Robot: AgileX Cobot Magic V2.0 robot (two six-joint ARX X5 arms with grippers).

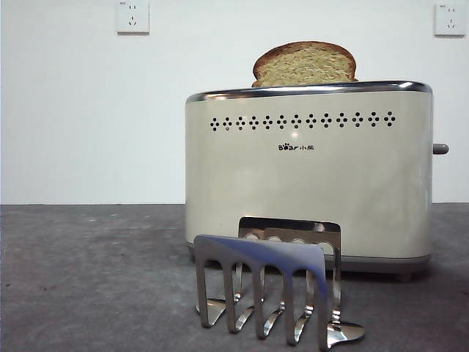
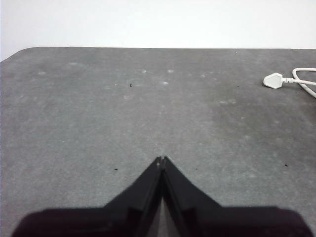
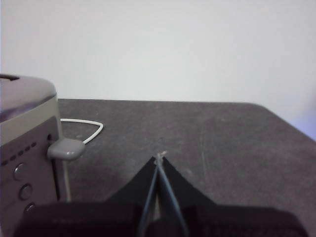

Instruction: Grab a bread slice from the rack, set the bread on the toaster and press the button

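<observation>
Bread (image 1: pixel 305 64) is being shown standing upright in the toaster (image 1: pixel 308 176), its domed brown top poking out above the chrome rim, toward one o'clock of the toaster's middle in the front view. The rack (image 1: pixel 267 290) is being shown with no slice in it, just in front of the toaster at six o'clock. The picking and the placing are therefore being judged as done. The button (image 1: pixel 440 149), a small grey lever, is being seen jutting from the toaster's narrow end at three o'clock in the front view, and it appears high on its track with the bread riding high, so the pressing is being judged as not yet done.

No arm is being shown in the front view. In the right wrist view the right gripper (image 3: pixel 160 157) is being held high over the grey table (image 3: pixel 197 133), jaws pressed together to a point and nothing being held. The lever is lying near it, toward nine o'clock of the jaw tips, apart from them and at about their height; round knobs are being seen below it on the same end panel. This arm is being judged the better placed for the press.

In the left wrist view the left gripper (image 2: pixel 162 159) is likewise being held closed and empty over bare table, with a white plug (image 2: pixel 274 80) and cord lying well apart at two o'clock.
</observation>
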